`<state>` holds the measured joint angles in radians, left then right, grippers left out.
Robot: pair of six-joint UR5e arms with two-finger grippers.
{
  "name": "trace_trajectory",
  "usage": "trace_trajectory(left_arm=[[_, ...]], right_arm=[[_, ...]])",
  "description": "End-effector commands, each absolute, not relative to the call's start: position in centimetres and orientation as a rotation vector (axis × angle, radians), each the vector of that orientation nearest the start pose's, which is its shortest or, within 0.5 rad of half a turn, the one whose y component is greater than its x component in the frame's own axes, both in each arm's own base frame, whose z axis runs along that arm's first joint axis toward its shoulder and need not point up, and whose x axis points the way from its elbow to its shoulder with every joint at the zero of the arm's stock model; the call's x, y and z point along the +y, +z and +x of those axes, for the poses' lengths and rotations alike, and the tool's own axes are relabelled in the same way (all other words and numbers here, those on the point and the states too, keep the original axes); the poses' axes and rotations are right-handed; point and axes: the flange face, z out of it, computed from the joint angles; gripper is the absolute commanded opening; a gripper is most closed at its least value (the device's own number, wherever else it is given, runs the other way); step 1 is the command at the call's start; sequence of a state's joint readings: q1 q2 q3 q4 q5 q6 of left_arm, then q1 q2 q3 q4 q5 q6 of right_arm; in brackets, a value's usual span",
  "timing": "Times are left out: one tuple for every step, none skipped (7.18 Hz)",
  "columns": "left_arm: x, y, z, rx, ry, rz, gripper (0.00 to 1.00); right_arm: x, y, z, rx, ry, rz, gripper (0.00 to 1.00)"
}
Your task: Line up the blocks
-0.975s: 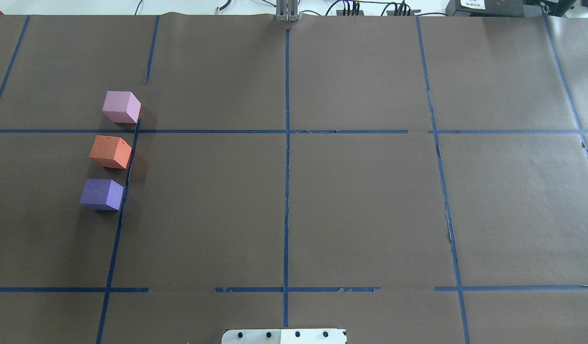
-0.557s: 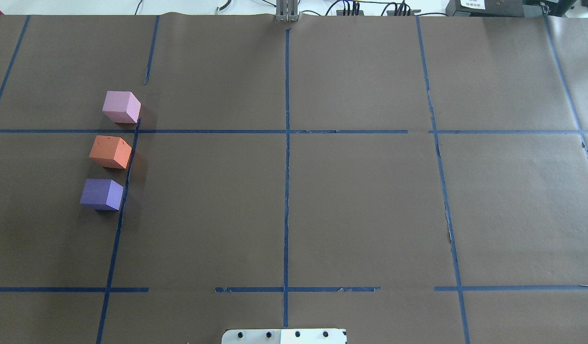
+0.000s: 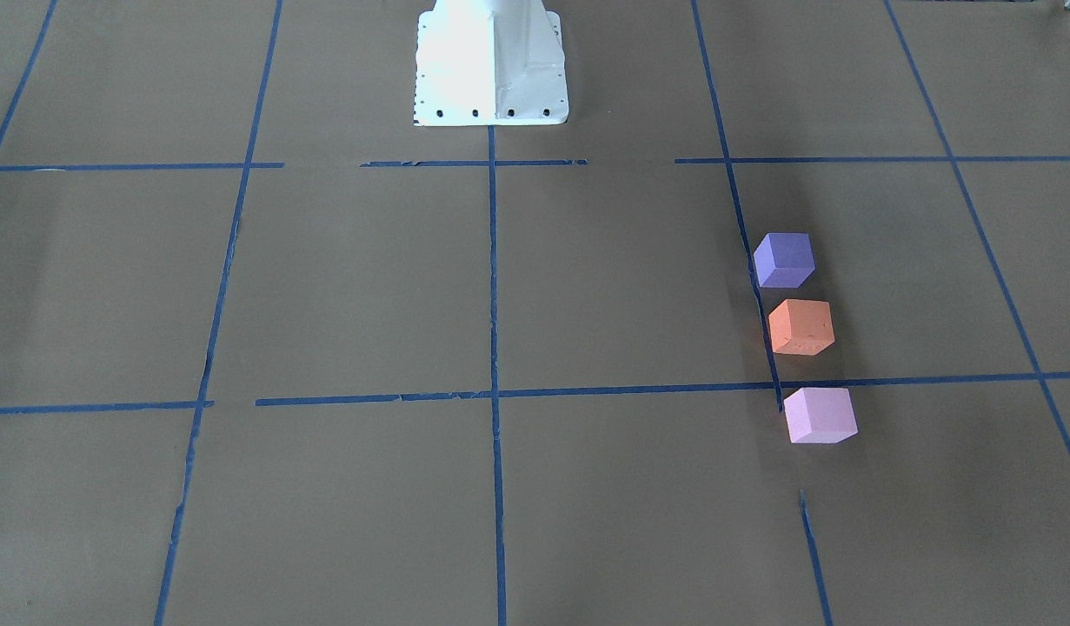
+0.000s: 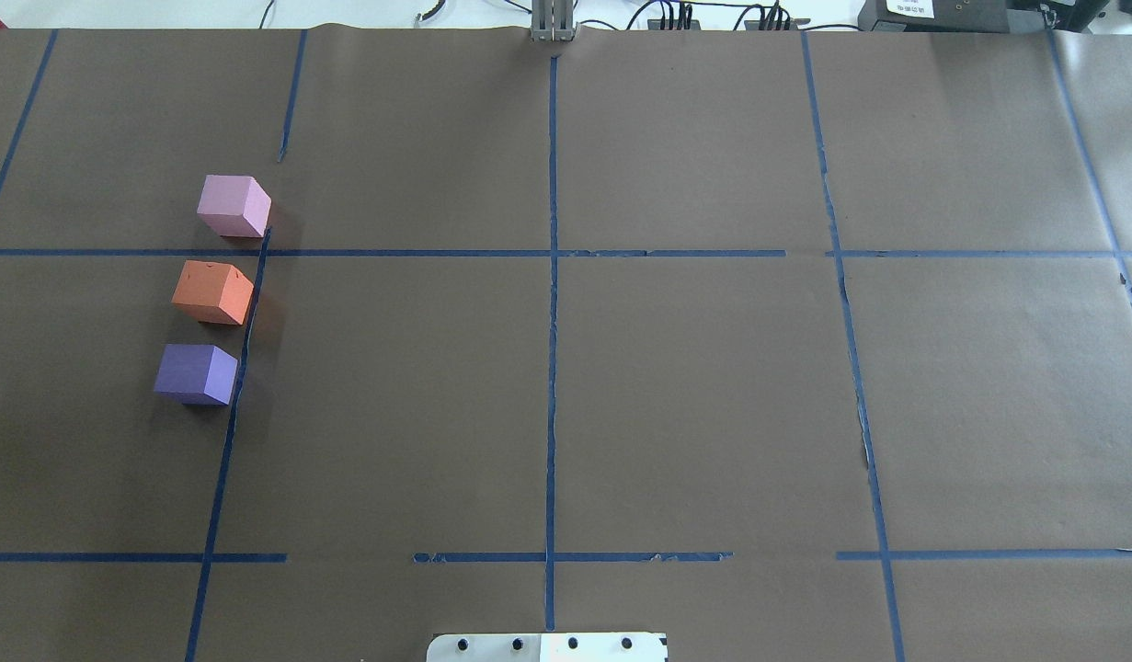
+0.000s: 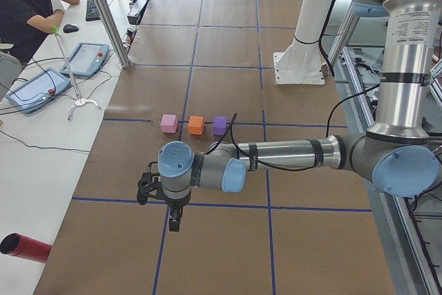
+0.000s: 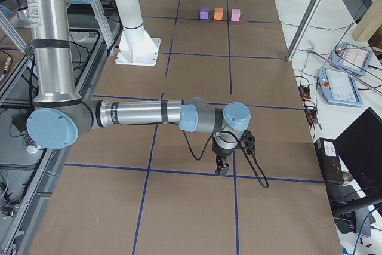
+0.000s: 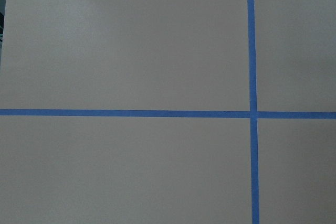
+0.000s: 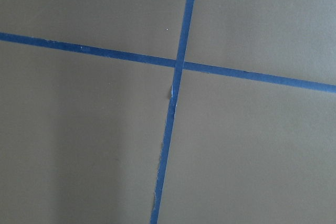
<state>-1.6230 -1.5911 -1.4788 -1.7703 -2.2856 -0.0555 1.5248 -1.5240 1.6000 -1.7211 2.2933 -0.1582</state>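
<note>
Brown paper [image 4: 694, 395] is spread over the whole table and is divided into large squares by lines of blue tape [image 4: 552, 368]. At the near edge of the overhead view the robot's white base plate [image 4: 547, 647] is seen, centred on the middle tape line. On the robot's left half the three blocks are laid in a row running away from the base, just left of a lengthwise tape line. The purple block [image 4: 196, 373] is nearest, the orange block [image 4: 212, 291] is next, and the pink block [image 4: 234, 206] is farthest, beyond a crosswise tape line that passes between it and the orange one. Small gaps are left between the blocks, so none touches another. Past them, at the table's far edge, black cables [image 4: 676, 17] are seen. Both grippers are found well apart from the row. The left gripper [image 5: 174, 222] is shown only from the table's left end, pointed down over a tape crossing nearer that end than the blocks. The forearm of the left arm [image 5: 290, 155] is stretched across in front of the row without hiding it. The right gripper [image 6: 222, 168] is shown only from the opposite end, over another tape crossing, with the blocks far behind it. Whether either gripper's fingers are spread or closed cannot be told. Only paper and crossing tape are shown by the wrist cameras. Beside the table an operator [image 5: 24, 5] is seated, with a teach pendant [image 5: 31, 91] and a red cylinder [image 5: 24, 248] lying on the bench.
</note>
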Motion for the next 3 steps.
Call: trace_trajectory(left_arm=[[-50.38,67.77,-9.43,0.716,-0.059,0.119,1.0],[-50.38,67.77,-9.43,0.716,-0.059,0.119,1.0],[-50.38,67.81,-9.43,0.716,-0.058,0.12,1.0]], right_arm=[[-50.7,63.96,4.42,-0.726,-0.168,-0.031,1.0],[-50.77,63.88,4.41,-0.726,-0.168,-0.03,1.0],[-50.7,63.96,4.42,-0.726,-0.169,-0.031,1.0]])
